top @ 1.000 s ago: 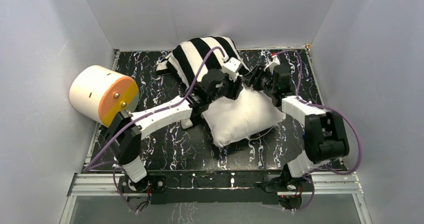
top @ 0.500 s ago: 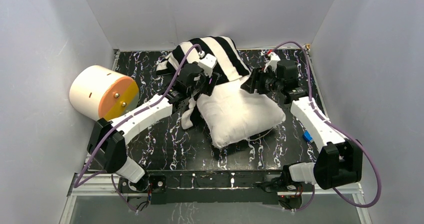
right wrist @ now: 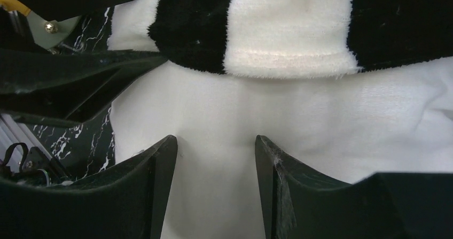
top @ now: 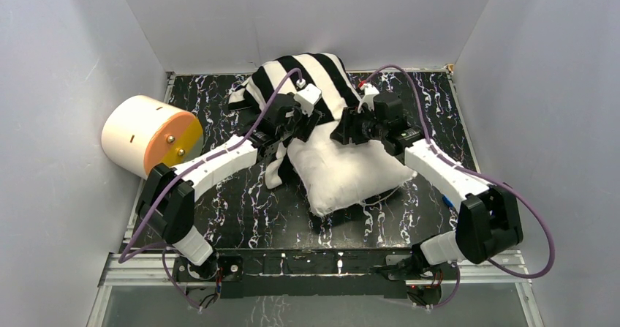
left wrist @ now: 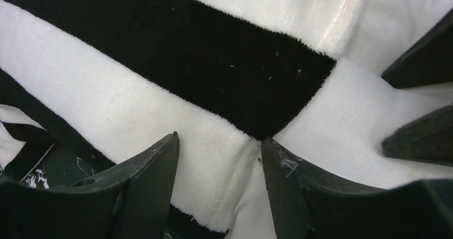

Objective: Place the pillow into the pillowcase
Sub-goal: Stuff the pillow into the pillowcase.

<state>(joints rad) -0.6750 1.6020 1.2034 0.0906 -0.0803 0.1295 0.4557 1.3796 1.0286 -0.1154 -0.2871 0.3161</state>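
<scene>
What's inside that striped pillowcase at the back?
The far end of the white pillow sits inside the pillowcase; its near part sticks out, uncovered. How deep it reaches is hidden by the striped fabric.

— What sort of place is this?
— A robotics lab, I think, a small test cell. Plain white panels (top: 73, 64) stand around the black marbled tabletop (top: 241, 210) on three sides.
— What else shows it?
— At the tabletop's near edge, an aluminium rail (top: 329, 276) carries the left arm (top: 212, 167) and the right arm (top: 446, 173), with purple cables (top: 398, 67) looping above the tabletop.
</scene>
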